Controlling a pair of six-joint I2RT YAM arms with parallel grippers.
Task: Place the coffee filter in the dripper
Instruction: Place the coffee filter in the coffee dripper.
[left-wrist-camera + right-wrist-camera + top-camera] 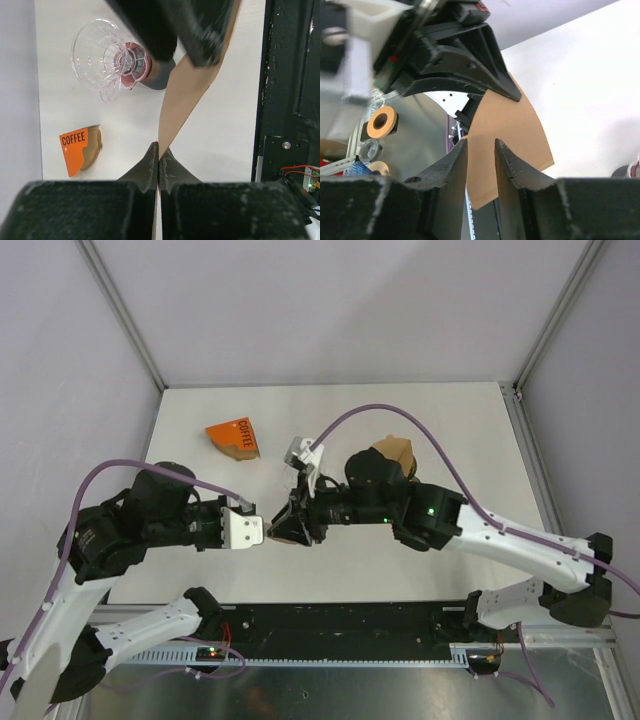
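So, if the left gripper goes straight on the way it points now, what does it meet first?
The coffee filter that the left gripper pinches; just beyond, probably the right gripper, though depth is unclear.

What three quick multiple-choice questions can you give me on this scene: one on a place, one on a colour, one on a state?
1. Where is the coffee packet relative to the dripper?
A) inside it
B) on the table, apart from it
C) stacked under it

2. What colour is the filter?
A) white
B) blue
C) brown

3. What is the left claw doing?
A) shut on the filter
B) wide open
C) shut on the dripper

Answers:
1. B, bare table shows between packet and dripper.
2. C, both wrist views show brown paper.
3. A, its fingers meet on the filter's lower tip.
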